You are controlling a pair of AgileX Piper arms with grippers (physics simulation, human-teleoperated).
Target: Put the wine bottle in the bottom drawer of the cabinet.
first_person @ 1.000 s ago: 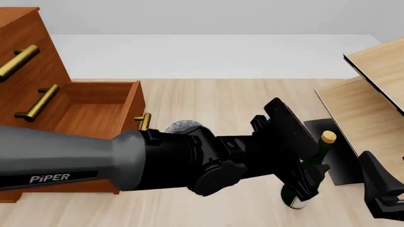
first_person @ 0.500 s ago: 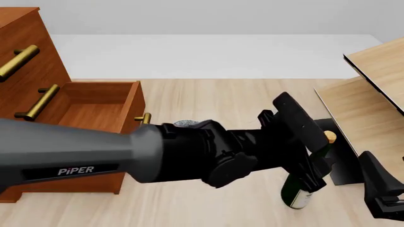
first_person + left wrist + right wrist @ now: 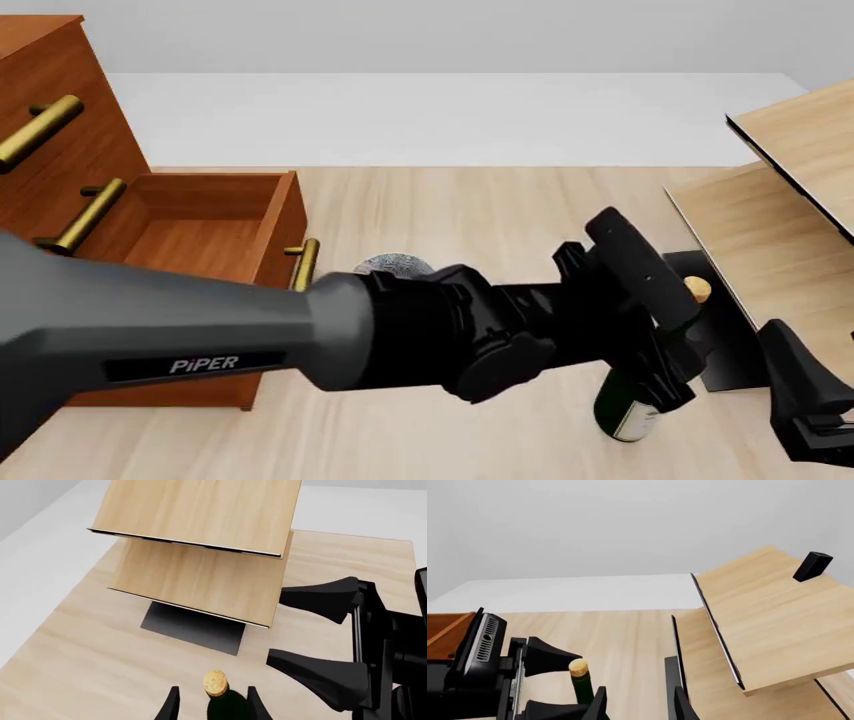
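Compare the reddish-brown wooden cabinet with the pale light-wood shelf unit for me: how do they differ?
The reddish-brown wooden cabinet stands at the table's left; the pale light-wood shelf unit stands at its right. The cabinet is dark red-brown with brass bar handles, while the shelf unit is pale, with bare flat boards and no handles. The cabinet's bottom drawer is pulled open; the shelf unit has open shelves only. Both are wooden.

Beside the black left pincer [image 3: 674,345], a dark green wine bottle [image 3: 638,408] shows tan cork, white label; reddish-brown cabinet [image 3: 67,160].

The pale wooden counter [image 3: 454,210] carries the reddish-brown wooden cabinet [image 3: 54,120] at nine o'clock, the light-wood shelf unit [image 3: 787,230] at three, and the dark green glass wine bottle [image 3: 638,410] at five.
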